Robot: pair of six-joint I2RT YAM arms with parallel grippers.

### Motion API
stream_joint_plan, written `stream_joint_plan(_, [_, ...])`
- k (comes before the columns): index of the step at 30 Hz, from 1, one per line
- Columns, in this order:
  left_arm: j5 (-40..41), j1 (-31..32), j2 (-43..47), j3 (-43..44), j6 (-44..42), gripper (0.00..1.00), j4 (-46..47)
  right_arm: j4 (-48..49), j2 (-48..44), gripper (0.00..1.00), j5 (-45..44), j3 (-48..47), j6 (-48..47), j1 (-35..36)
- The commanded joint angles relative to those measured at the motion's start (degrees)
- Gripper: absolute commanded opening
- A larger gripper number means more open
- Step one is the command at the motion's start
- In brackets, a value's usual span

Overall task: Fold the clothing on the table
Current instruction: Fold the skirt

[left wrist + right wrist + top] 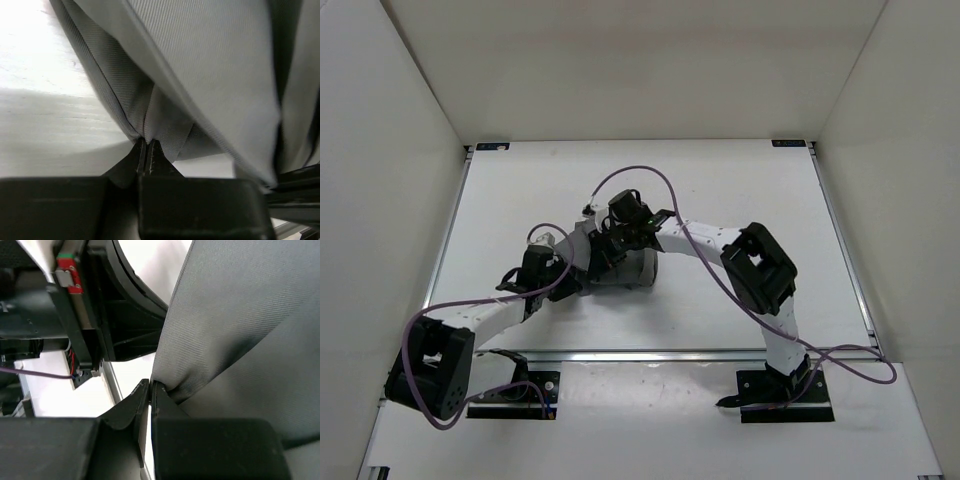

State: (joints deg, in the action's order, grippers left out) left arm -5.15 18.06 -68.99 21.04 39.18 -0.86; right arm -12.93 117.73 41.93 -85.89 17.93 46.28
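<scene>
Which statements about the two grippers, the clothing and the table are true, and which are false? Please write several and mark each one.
1. The left gripper is shut on a fold of the clothing. True.
2. The right gripper is open and holds nothing. False: its jaws are shut on the grey fabric.
3. The clothing lies spread flat over the whole table. False: it is bunched up between the two arms, near the middle of the table.
4. In the top view, both grippers meet at the clothing, close to each other. True.
</scene>
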Motion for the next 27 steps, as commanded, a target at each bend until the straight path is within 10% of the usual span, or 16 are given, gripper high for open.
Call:
stream_joint_plan(1, [1.02, -0.75, 1.23, -1.79, -1.12, 0.00, -1.34, -2.62, 1.35, 0.00, 2.19, -5.24, -1.76, 0.74])
stream_joint_plan(11, [-1.18, -0.92, 4.74, -3.37, -1.03, 0.01, -3.70, -9.83, 12.87, 0.00, 1.75, -16.40, -3.61, 2.94])
stream_joint_plan(14, [-2.40, -2.15, 7.98, -4.08, -1.30, 0.31, -5.02, -12.20, 15.15, 0.15, 2.80, -18.96, -4.22, 2.94])
stream_joint_plan(17, [-3.99, -3.47, 13.16, -3.11, -1.82, 0.37, -6.69, -11.60, 12.72, 0.28, 0.53, -18.53, -5.97, 3.38])
stream_joint_plan(24, [-7.32, -6.02, 22.76, 4.88, -2.26, 0.70, -13.10, -1.59, -9.60, 0.58, -3.43, -5.19, -4.85, 0.14])
stream_joint_plan(27, [-10.82, -6.29, 24.08, 8.04, -4.18, 0.98, -14.96, 5.61, -22.26, 0.65, -5.10, 6.59, -2.74, -1.89])
